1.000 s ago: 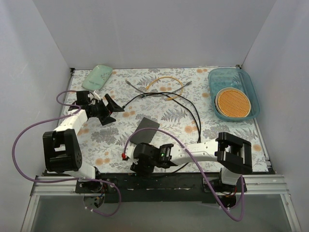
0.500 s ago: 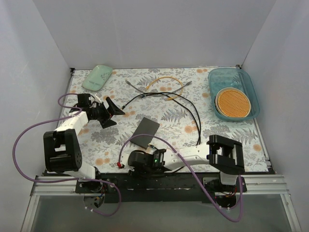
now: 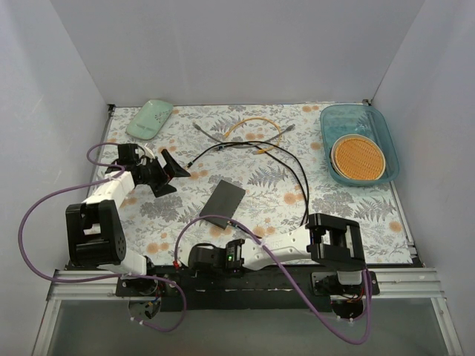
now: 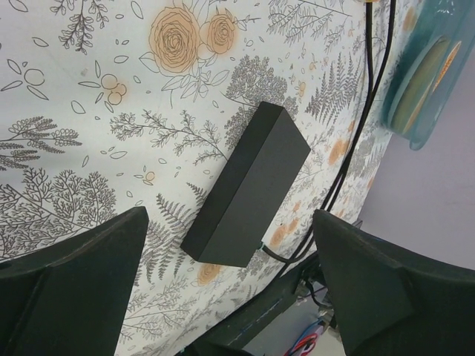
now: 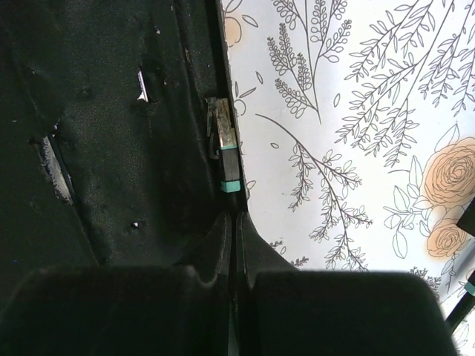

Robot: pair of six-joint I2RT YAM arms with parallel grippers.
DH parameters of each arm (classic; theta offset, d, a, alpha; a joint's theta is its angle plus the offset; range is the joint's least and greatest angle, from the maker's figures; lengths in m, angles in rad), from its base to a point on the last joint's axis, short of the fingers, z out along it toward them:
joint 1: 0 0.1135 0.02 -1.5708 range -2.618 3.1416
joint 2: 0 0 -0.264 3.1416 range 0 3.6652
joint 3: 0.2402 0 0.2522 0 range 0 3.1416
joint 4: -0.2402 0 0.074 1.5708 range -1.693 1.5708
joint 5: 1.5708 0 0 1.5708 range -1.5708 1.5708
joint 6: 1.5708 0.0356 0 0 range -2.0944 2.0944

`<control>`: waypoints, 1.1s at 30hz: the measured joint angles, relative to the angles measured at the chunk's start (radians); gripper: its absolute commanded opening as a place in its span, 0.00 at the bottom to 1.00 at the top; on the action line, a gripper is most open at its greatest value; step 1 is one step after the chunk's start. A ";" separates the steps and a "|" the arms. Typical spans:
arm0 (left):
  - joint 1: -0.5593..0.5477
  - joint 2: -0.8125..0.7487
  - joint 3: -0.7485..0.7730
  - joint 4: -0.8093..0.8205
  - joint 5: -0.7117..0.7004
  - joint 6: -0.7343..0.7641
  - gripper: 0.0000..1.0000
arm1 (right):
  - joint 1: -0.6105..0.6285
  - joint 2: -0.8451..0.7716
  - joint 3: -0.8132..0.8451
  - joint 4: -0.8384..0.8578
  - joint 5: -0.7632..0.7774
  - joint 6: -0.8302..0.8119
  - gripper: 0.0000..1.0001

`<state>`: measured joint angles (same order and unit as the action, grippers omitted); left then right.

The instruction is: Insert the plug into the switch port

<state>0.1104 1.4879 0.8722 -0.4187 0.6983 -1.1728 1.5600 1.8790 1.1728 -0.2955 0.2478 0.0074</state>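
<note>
Tray: a teal tray sits well to the right of and beyond the switch; in it lies a round orange woven mat.
Switch: it lies flat on the floral cloth, with a black cable running to its near end.
Left gripper: spread wide and empty, left of and beyond the switch, apart from it.
Right gripper: fingers pinched together, with the teal-booted plug sticking out past their tips. It is nearer than the switch, over the black base plate.
Room: cloth shows on every side of the switch.
Change: the right arm has lowered a little and turned at the table's near edge.
</note>
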 measured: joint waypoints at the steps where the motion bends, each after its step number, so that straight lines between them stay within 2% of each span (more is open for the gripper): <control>1: 0.000 -0.005 0.000 -0.002 -0.005 0.003 0.94 | 0.000 -0.002 0.000 0.000 -0.003 -0.002 0.01; 5: 0.000 -0.013 0.000 -0.013 -0.022 0.018 0.94 | -0.012 -0.041 -0.027 0.005 -0.050 -0.021 0.01; 13: 0.003 -0.013 0.000 -0.022 -0.022 0.034 0.93 | -0.143 -0.306 -0.101 0.036 -0.191 -0.013 0.01; 19: -0.014 -0.014 0.000 -0.002 0.021 0.048 0.92 | -0.415 -0.418 -0.199 0.138 -0.324 0.014 0.01; 22: -0.100 -0.021 0.000 0.032 0.028 0.041 0.89 | -0.592 -0.415 -0.252 0.168 -0.443 0.019 0.01; 26: -0.248 -0.024 -0.002 0.150 0.069 -0.042 0.86 | -0.807 -0.399 -0.267 0.206 -0.639 0.040 0.01; 30: -0.309 -0.020 -0.008 0.308 0.097 -0.149 0.85 | -0.949 -0.384 -0.271 0.277 -0.843 0.074 0.01; 33: -0.356 0.008 0.014 0.384 0.103 -0.189 0.84 | -0.995 -0.371 -0.271 0.299 -0.942 0.085 0.01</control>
<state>-0.2459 1.4956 0.8864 -0.0349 0.8013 -1.3621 0.5655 1.5078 0.9020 0.0040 -0.6945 0.0925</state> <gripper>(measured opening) 0.849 0.031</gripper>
